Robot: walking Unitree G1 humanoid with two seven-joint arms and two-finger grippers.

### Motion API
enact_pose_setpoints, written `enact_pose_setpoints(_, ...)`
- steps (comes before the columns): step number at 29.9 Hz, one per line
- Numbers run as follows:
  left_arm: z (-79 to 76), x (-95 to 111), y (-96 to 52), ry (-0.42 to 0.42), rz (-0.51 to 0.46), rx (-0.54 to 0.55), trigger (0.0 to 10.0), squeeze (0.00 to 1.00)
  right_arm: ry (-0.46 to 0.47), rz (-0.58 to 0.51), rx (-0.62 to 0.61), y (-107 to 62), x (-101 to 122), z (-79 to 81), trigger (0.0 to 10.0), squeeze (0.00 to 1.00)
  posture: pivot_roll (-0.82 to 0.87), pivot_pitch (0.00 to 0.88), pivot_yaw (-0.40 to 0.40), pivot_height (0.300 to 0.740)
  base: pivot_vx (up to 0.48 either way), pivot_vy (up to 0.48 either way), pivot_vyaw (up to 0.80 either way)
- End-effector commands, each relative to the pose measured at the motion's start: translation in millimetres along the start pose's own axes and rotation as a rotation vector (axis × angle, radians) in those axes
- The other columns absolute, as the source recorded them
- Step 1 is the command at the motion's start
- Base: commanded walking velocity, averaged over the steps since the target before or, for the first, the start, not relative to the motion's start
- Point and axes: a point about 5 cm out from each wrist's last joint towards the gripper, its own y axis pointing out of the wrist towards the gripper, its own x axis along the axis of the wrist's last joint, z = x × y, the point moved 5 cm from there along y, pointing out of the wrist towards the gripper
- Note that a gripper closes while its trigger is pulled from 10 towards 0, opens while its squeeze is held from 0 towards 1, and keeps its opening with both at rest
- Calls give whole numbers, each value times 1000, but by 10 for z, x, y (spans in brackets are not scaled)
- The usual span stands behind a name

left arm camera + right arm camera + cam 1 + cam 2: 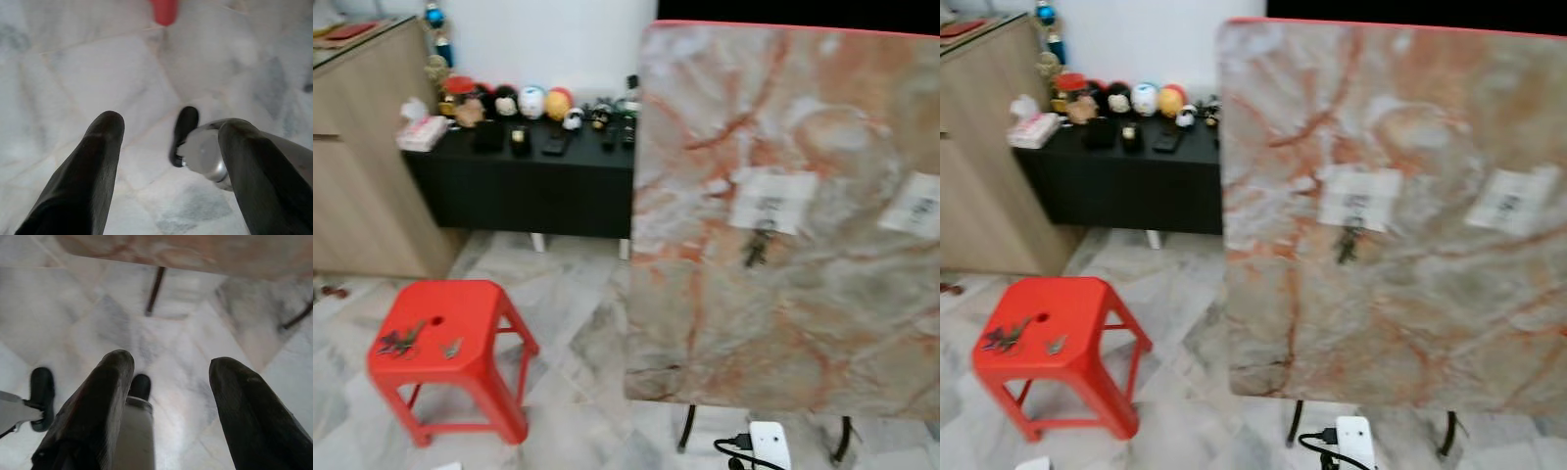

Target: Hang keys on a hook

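Two bunches of keys lie on the red stool, and another set hangs on the upright marble board. Both the left gripper and right gripper hang open over the floor, well apart from them.

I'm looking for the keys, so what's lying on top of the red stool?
On the red stool lie a dark bunch of keys and a smaller bunch beside it. The blur hides finer detail.

A home: marble floor, figurine-topped sideboard, red plastic stool.
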Motion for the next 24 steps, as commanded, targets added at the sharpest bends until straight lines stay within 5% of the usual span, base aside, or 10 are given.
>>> enact_pose_setpoints(1, -6, -53, -3, -4, 21, 2, 10000, 0, 35, 7, -8, -2, -12, -45, 10000, 0, 5, 0, -39, 740, 0, 319, 0)
enact_pose_setpoints(24, -26, 89, 17, -9, -17, -9, 10000, 0, 41, -15, -21, 5, 59, -61, 10000, 0, 8, 0, -42, 740, 0, 320, 0)
